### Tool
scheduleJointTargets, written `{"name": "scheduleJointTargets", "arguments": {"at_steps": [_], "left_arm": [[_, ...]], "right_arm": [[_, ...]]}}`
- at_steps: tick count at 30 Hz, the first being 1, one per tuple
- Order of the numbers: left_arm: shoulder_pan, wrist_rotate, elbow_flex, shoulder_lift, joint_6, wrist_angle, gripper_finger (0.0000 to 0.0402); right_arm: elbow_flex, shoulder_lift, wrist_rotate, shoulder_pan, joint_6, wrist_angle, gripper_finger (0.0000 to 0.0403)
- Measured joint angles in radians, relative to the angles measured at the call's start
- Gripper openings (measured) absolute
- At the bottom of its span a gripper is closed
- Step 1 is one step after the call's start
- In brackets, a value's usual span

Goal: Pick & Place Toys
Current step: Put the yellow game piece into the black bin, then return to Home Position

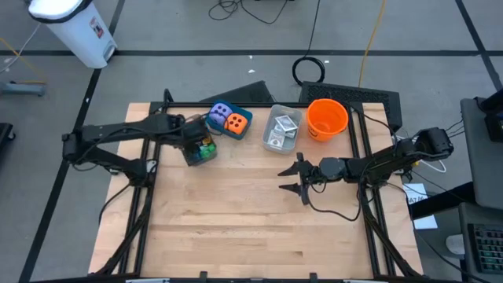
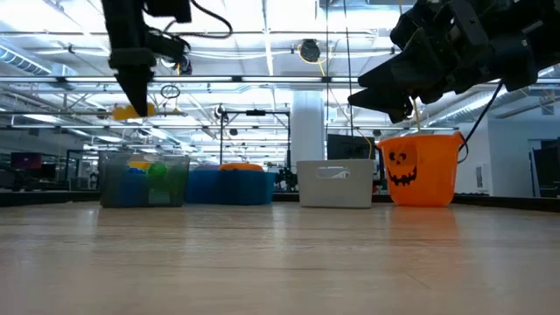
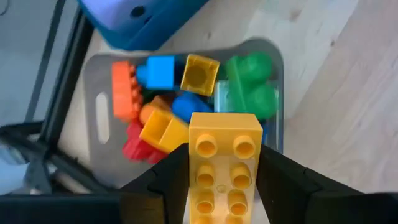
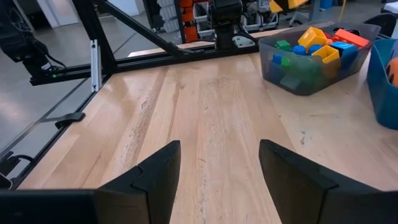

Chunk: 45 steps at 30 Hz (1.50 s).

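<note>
Now I hold the yellow brick (image 3: 224, 158) clamped in the left gripper (image 3: 221, 186), above the clear bin of bricks (image 3: 99, 112) at frame centre; I'd centre before releasing. Right gripper (image 4: 217, 177) gapes empty.

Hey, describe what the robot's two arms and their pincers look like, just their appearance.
Both arms are slim, dark, jointed rods with black cables running along them. The left pincer has two flat, matte black fingers with angular, wedge-like tips. The right pincer has the same black, faceted fingers; from above they show as thin pointed prongs on a bulkier black wrist. No markings or labels are visible on either.
</note>
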Motion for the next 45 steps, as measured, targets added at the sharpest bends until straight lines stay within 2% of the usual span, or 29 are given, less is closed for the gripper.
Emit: {"name": "scheduleJointTargets", "arguments": {"at_steps": [8, 13, 25, 29, 34, 39, 45], "left_arm": [[0.066, 0.087, 0.000, 0.130, 0.085, 0.043, 0.0151], [0.083, 0.089, 0.000, 0.180, 0.093, 0.040, 0.0179], [0.089, 0.117, 0.000, 0.205, 0.123, 0.043, 0.0160], [0.089, 0.188, 0.000, 0.160, 0.148, 0.010, 0.0159], [0.088, 0.234, -0.001, 0.035, 0.078, 0.006, 0.0145], [0.041, 0.249, -0.002, -0.148, 0.059, 0.159, 0.0118], [-0.068, 0.259, -0.002, -0.329, 0.106, 0.364, 0.0089]], "right_arm": [[0.000, 0.000, -0.003, 0.000, 0.004, -0.009, 0.0210], [0.000, 0.000, -0.003, 0.000, 0.004, -0.024, 0.0210], [0.000, 0.000, -0.004, 0.000, 0.004, -0.025, 0.0210], [0.000, 0.000, -0.004, 0.000, 0.004, -0.025, 0.0210], [0.000, 0.000, -0.004, 0.000, 0.002, -0.024, 0.0210], [0.001, -0.019, -0.004, 0.000, -0.018, -0.022, 0.0210], [-0.009, -0.133, -0.004, 0.000, -0.076, -0.057, 0.0210]]}}
